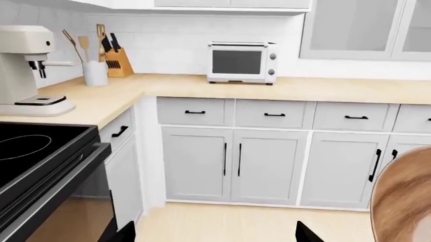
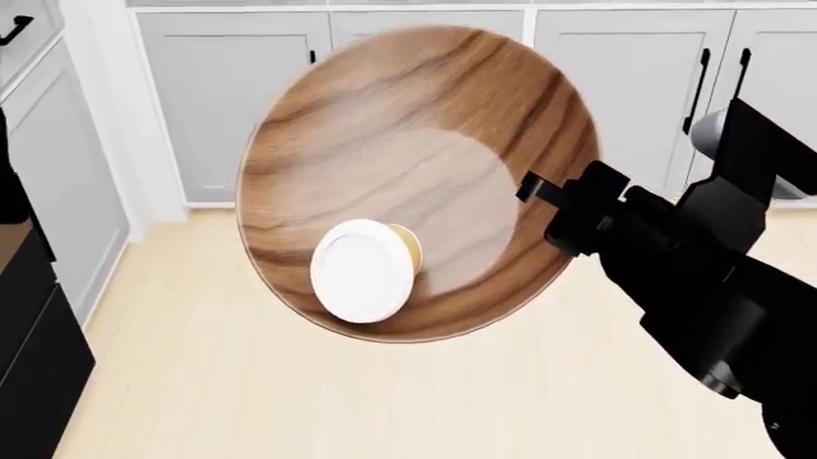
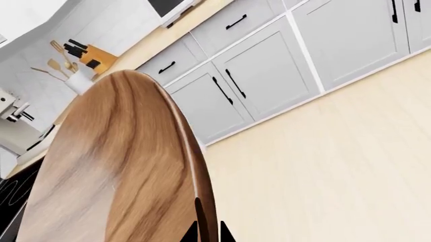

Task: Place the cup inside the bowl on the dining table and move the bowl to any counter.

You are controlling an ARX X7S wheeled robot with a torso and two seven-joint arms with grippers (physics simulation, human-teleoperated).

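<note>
The wooden bowl (image 2: 422,134) hangs in the air above the floor, tilted so its inside faces the head camera. The cup (image 2: 365,271) rests inside it near the lower rim, white lid toward me. My right gripper (image 2: 549,199) is shut on the bowl's right rim; in the right wrist view its two fingertips (image 3: 225,233) pinch the thin rim of the bowl (image 3: 114,166). My left gripper (image 1: 215,237) is open and holds nothing, with the bowl's edge (image 1: 404,201) beside it. The counter (image 1: 202,85) lies ahead. The dining table is out of view.
On the counter stand a white toaster oven (image 1: 243,62), a knife block (image 1: 116,59), a utensil jar (image 1: 94,72) and a coffee machine (image 1: 27,70). A black stove (image 1: 34,151) sits in the counter's left run. Grey cabinets (image 2: 217,105) line the pale wood floor (image 2: 320,402).
</note>
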